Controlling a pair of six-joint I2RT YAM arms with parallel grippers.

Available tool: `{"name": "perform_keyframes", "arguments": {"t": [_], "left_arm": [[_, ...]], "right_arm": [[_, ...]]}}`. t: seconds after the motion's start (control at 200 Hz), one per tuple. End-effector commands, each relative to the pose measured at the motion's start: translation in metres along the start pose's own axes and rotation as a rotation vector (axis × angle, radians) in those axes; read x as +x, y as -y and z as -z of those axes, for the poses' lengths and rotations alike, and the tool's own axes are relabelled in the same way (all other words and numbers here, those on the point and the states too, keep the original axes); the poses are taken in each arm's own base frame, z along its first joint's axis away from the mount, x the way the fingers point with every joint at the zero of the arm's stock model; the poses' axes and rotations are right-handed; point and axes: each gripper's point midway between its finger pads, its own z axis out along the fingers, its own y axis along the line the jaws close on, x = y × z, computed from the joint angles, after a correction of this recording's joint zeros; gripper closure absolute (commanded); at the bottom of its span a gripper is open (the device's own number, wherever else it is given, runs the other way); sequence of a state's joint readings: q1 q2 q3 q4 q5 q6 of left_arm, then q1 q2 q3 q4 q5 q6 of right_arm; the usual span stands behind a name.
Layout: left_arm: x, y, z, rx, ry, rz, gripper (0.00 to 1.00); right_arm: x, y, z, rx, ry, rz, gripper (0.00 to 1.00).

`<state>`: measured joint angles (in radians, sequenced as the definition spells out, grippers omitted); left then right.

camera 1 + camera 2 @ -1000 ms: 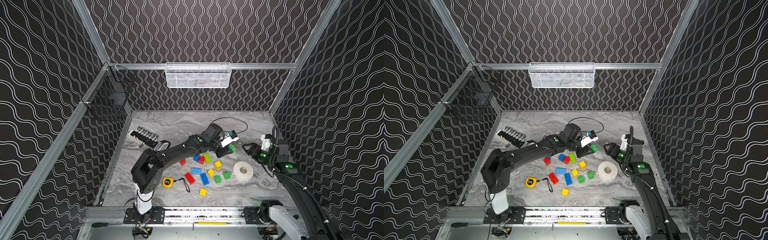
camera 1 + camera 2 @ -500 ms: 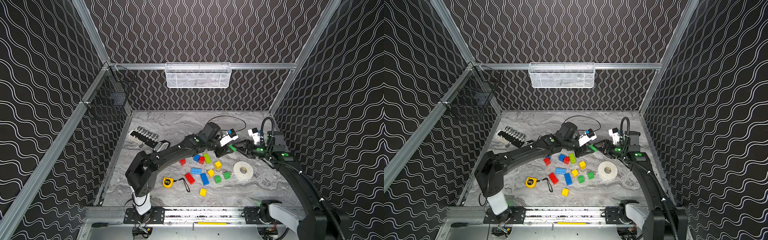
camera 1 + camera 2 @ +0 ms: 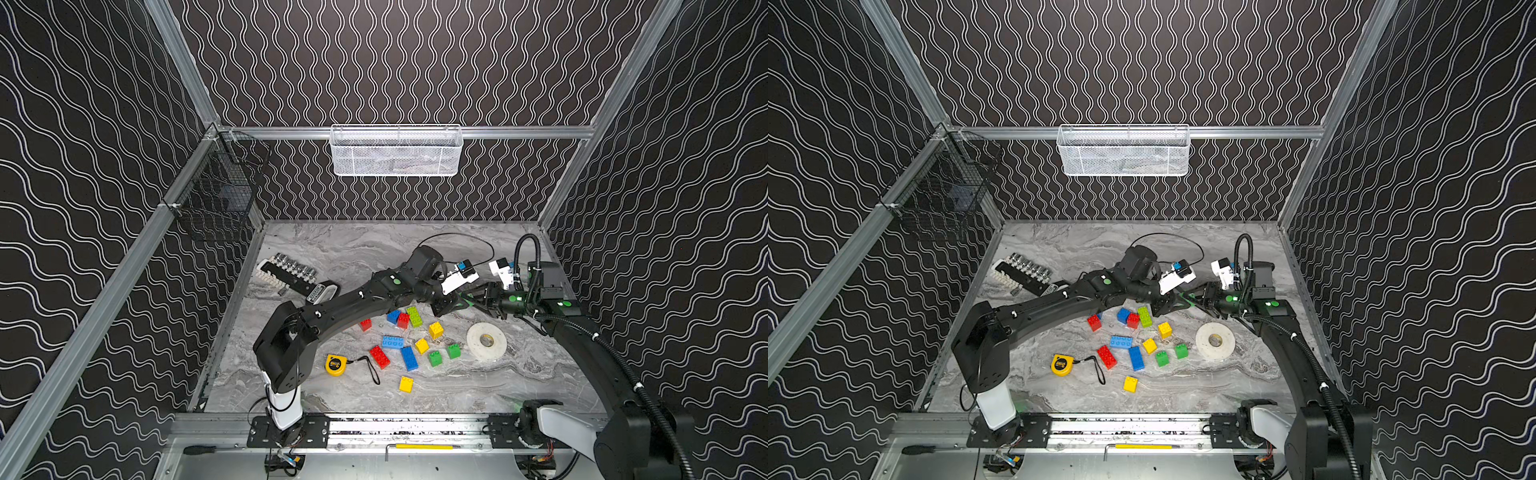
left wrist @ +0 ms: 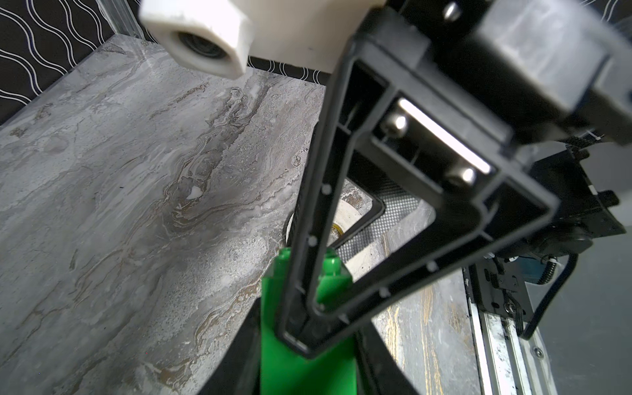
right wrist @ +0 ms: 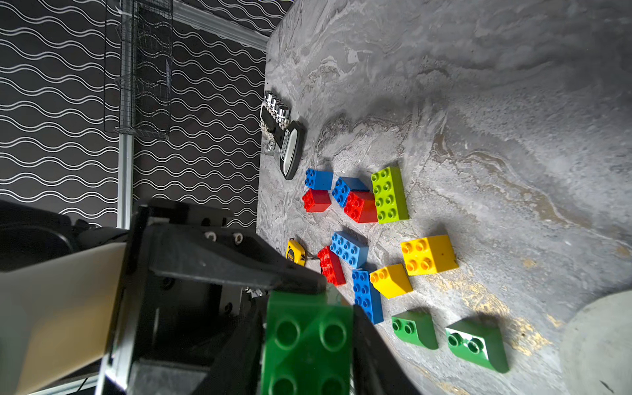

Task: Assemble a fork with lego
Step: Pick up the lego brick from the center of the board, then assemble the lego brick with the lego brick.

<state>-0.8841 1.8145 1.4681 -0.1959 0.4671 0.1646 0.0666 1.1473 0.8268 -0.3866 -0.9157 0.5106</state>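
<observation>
The green brick (image 5: 307, 342) is held off the bench (image 3: 353, 249), just beyond the loose bricks (image 3: 409, 358), between 2 end effectors; the left end effector (image 4: 307, 369) pinches 1 end; the right end effector (image 5: 307, 335) is still closing around the other, fingers (image 5: 367, 345) not yet gripping the brick's sides. I read this as a hand-over; the left should release only once the right's hold is square and firm, then back straight out, so the brick neither twists nor drops onto the pile.
</observation>
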Motion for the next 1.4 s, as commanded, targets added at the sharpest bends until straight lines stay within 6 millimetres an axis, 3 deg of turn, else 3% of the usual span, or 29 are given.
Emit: {"name": "perform_keyframes", "arguments": {"t": [0.0,0.325,0.355,0.481,0.566,0.641,0.726,0.861,0.966,1.226,1.392], "left_arm": [[-0.003,0.003,-0.001,0.019,0.008,-0.014,0.90],[-0.005,0.003,0.003,0.012,0.018,-0.012,0.89],[-0.007,0.004,0.004,0.013,0.023,-0.007,0.82],[-0.018,-0.002,0.024,0.009,0.111,0.087,0.29],[-0.020,-0.014,0.055,0.001,0.245,0.209,0.15],[-0.006,-0.027,0.083,-0.054,0.342,0.326,0.13],[0.027,-0.039,0.105,-0.162,0.361,0.440,0.13],[0.084,-0.042,0.118,-0.300,0.284,0.551,0.14],[0.111,-0.041,0.120,-0.343,0.232,0.609,0.14],[0.134,-0.043,0.114,-0.356,0.243,0.701,0.14],[0.145,-0.045,0.106,-0.339,0.253,0.739,0.15]], "right_arm": [[-0.001,-0.006,-0.001,-0.016,-0.008,0.008,0.62],[-0.003,-0.004,-0.001,-0.003,0.032,0.021,0.73],[-0.004,-0.002,-0.001,0.005,0.042,0.021,0.74],[-0.007,0.021,-0.002,0.174,0.112,0.065,0.81],[-0.006,0.046,-0.007,0.368,0.159,0.147,0.87],[0.001,0.061,-0.016,0.482,0.173,0.225,0.90],[0.012,0.064,-0.029,0.525,0.176,0.321,0.91],[0.027,0.049,-0.050,0.594,0.188,0.579,0.95],[0.036,0.041,-0.065,0.631,0.147,0.701,0.95],[0.043,0.055,-0.092,0.708,0.068,0.760,0.96],[0.041,0.061,-0.098,0.731,0.058,0.764,0.96]]}}
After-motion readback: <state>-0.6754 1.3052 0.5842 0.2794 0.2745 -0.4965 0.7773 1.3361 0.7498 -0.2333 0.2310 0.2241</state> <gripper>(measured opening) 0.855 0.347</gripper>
